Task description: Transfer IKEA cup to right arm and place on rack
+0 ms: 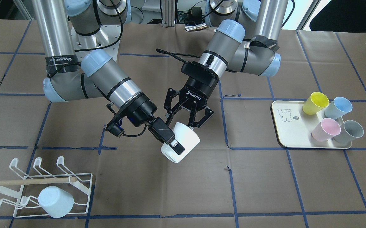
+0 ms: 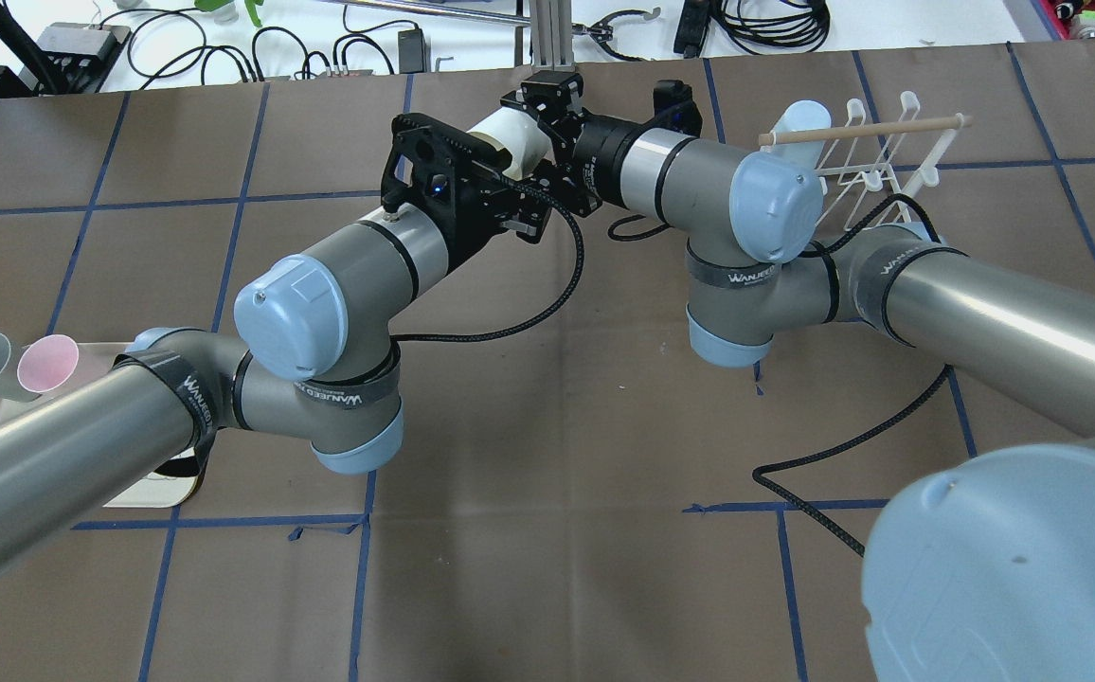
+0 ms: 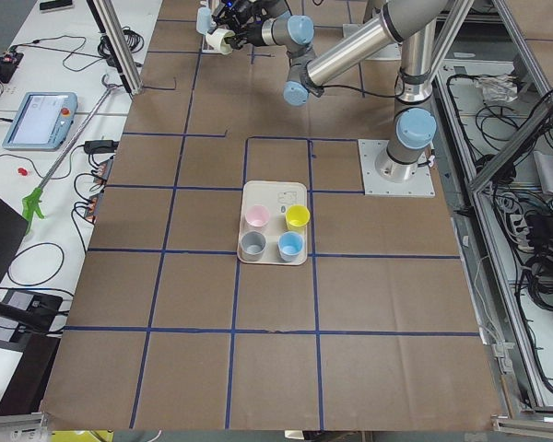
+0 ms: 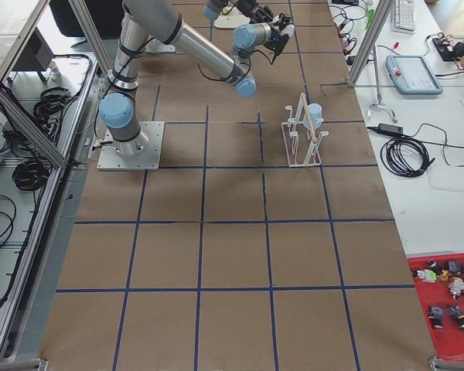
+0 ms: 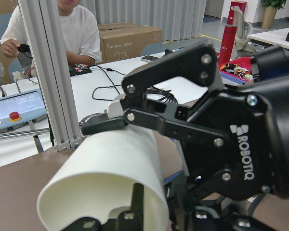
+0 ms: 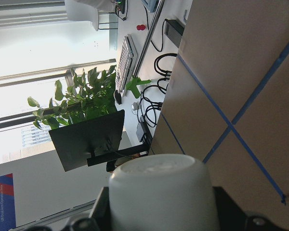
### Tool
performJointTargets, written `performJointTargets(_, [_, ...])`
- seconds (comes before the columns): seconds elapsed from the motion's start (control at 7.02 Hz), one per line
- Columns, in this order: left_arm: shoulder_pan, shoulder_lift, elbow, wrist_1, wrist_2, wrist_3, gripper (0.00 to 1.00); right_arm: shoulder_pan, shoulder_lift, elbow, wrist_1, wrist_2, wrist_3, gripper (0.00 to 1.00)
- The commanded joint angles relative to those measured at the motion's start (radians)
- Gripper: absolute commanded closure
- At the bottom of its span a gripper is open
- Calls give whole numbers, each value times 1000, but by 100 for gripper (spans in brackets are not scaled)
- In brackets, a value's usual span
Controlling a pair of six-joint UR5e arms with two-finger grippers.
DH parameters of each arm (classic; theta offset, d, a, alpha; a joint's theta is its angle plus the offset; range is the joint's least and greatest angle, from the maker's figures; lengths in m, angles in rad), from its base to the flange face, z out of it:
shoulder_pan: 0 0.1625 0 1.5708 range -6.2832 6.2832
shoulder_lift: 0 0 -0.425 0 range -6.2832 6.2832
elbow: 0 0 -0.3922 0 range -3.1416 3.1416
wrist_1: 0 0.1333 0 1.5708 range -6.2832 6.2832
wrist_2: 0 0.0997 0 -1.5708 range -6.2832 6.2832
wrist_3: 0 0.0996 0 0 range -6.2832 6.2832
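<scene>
The white IKEA cup [image 1: 187, 139] hangs in mid-air over the table's middle, lying on its side; it also shows in the overhead view [image 2: 514, 142]. My right gripper [image 1: 175, 147] is shut on the cup across its narrow base end, and the white pad of its upper finger [image 5: 106, 126] presses on the outside. My left gripper [image 1: 180, 124] stands open at the cup's wide rim end, fingers spread, with one finger [image 5: 135, 204] inside the mouth, clear of the wall. The white wire rack [image 1: 75, 190] with its wooden dowel stands near the table's edge on my right.
A pale blue cup [image 1: 55, 201] sits on the rack. The cream bear tray [image 1: 289, 126] on my left side holds a yellow [image 1: 315, 103], blue [image 1: 338, 107], pink [image 1: 325, 129] and grey cup [image 1: 349, 131]. Both forearms reach in high over the brown paper.
</scene>
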Motion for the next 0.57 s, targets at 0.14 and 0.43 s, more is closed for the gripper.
performJointTargets(0.14, [14,25,-10,-11,23,0,1,-1,-1,0,6,1,-2,55])
performJointTargets(0.43, [104,95,-95,-13,15,2,1,-23,-1,0,6,6,-5,55])
